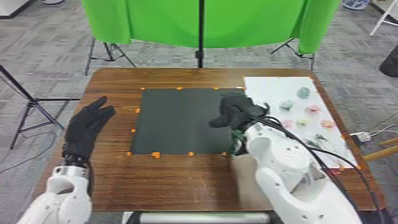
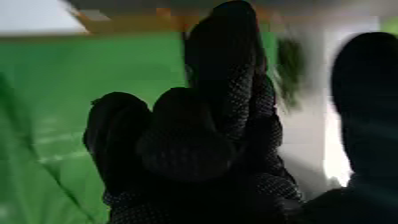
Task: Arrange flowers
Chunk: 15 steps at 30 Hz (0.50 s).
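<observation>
The left hand (image 1: 84, 126), its fingers relaxed, is at the table's (image 1: 111, 180) left edge. The right hand (image 1: 236, 110) is above the dark mat's (image 1: 178, 120) right side; I can't tell whether it's open or closed. Small flowers (image 1: 328, 124) lie on the white sheet (image 1: 266, 90) farther right.

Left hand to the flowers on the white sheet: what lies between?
In the head view: brown tabletop, the dark mat edged with orange bits, then the right hand over the mat's right side, before the flowers.
</observation>
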Tool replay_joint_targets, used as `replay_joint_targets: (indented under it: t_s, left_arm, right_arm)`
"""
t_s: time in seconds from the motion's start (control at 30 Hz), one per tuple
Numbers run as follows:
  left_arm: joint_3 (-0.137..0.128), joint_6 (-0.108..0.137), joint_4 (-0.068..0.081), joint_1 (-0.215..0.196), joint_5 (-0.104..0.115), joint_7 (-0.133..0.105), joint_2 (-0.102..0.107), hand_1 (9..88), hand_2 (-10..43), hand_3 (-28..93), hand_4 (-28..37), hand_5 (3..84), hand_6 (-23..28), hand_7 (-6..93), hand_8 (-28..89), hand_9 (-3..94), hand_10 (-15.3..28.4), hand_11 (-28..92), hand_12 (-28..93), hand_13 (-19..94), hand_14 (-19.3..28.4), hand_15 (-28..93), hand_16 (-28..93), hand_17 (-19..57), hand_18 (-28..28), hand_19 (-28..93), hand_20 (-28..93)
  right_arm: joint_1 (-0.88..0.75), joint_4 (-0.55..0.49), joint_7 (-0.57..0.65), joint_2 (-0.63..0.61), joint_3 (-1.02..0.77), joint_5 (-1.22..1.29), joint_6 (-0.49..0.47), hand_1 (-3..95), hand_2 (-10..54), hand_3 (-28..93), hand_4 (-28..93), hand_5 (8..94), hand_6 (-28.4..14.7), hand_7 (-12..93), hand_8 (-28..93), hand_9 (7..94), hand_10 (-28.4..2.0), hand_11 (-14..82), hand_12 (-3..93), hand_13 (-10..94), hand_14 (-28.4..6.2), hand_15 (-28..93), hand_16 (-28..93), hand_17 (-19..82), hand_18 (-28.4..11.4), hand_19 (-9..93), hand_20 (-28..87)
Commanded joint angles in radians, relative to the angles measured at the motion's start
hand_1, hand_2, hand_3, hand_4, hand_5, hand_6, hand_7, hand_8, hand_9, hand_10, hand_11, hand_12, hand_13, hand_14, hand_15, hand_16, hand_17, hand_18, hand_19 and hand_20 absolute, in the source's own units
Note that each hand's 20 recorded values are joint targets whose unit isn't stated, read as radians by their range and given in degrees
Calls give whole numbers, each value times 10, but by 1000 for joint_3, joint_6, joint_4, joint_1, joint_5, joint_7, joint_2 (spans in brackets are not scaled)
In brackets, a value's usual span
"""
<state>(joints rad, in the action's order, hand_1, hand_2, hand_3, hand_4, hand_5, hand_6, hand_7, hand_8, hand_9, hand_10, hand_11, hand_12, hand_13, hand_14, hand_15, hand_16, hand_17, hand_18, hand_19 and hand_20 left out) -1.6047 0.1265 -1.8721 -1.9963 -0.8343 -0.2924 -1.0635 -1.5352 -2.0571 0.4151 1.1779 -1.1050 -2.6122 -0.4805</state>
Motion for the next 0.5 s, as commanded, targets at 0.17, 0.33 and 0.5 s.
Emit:
replay_joint_targets:
  t_s: [0.17,0.33,0.5]
  left_arm:
    - [-8,-28,-19,-52,-24,65,-26,208,-58,670,-245,471,36,89,-49,461,135,165,150,363,162,110,55,88,129,30,223]
    - [-2,-54,-18,-42,-40,93,-32,209,-58,663,-242,470,38,84,-47,459,137,162,151,362,164,110,57,86,131,34,222]
    - [-4,-61,-19,-37,-47,106,-32,209,-56,656,-240,471,39,81,-46,459,138,161,151,362,167,110,58,85,132,36,221]
  right_arm:
    - [-46,44,141,-5,-56,16,-121,207,-95,556,-43,802,-47,233,-36,876,-145,405,277,911,-19,628,326,670,-109,932,376]
    - [-40,79,167,27,-52,27,-162,172,-81,554,-61,817,-54,211,-29,890,-150,389,273,925,-17,608,319,685,-102,931,341]
    - [-30,121,158,54,-34,-15,-170,175,-79,559,-59,832,-50,218,-24,907,-147,385,272,936,-14,602,314,699,-101,932,327]
